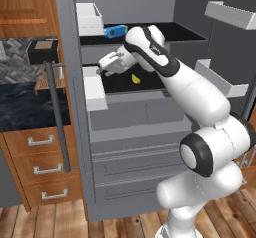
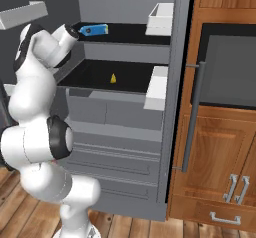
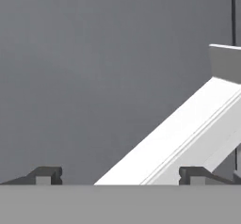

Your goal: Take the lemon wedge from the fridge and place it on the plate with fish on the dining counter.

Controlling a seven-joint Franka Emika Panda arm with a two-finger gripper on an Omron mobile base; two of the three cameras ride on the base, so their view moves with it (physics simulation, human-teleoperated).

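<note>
The fridge (image 1: pixel 125 132) stands open with both doors swung wide. The lemon wedge (image 1: pixel 135 78), a tiny yellow slice, lies on the lower black shelf, and in the right base view the lemon wedge (image 2: pixel 113 78) sits alone mid-shelf. My gripper (image 1: pixel 101 68) hovers inside the fridge, left of the wedge and slightly above it, pointing toward the left door's bin. In the hand view the gripper (image 3: pixel 121 176) is open, its fingertips (image 3: pixel 44 175) wide apart with nothing between them, facing a grey wall and a slanting white bin edge. The plate with fish and the dining counter are out of view.
A blue carton (image 1: pixel 116 31) lies on the upper shelf. White door bins (image 1: pixel 94 89) hang close on the left, with more bins (image 1: pixel 220 77) on the right door. A dark kitchen worktop (image 1: pixel 25 107) over wooden drawers lies left of the fridge.
</note>
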